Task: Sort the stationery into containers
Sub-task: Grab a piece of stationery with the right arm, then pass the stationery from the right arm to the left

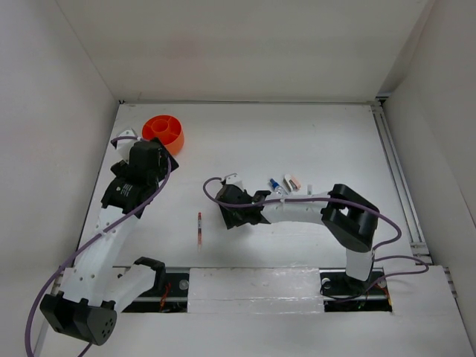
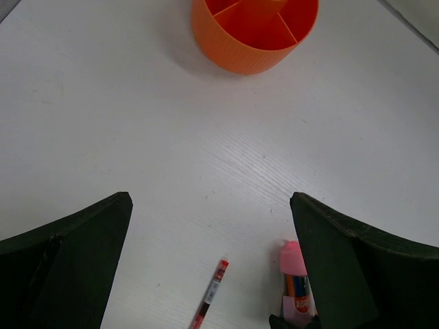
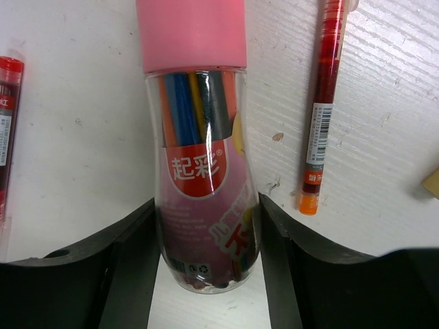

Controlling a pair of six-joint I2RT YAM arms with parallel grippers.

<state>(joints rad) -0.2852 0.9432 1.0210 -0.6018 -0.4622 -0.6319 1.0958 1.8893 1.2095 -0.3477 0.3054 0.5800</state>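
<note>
The pink stubby tube (image 3: 199, 171), clear-bodied with coloured pens inside, lies on the white table. My right gripper (image 3: 206, 205) is shut on its lower body, one finger pressed against each side. One thin red-white pen (image 3: 322, 103) lies just right of it and another (image 3: 7, 116) at the left edge. From above, the right gripper (image 1: 227, 201) hides the tube, and one red-white pen (image 1: 199, 227) lies to its left. My left gripper (image 2: 209, 202) stands wide open and holds nothing. The orange divided cup (image 2: 254, 34) stands beyond it, also at the back left (image 1: 163, 131).
A clear blue-capped bottle (image 1: 275, 183) and small erasers (image 1: 292, 181) lie behind the right arm. A tan eraser (image 3: 432, 181) shows at the right edge. White walls enclose the table on three sides, and a metal rail (image 1: 394, 171) runs along the right.
</note>
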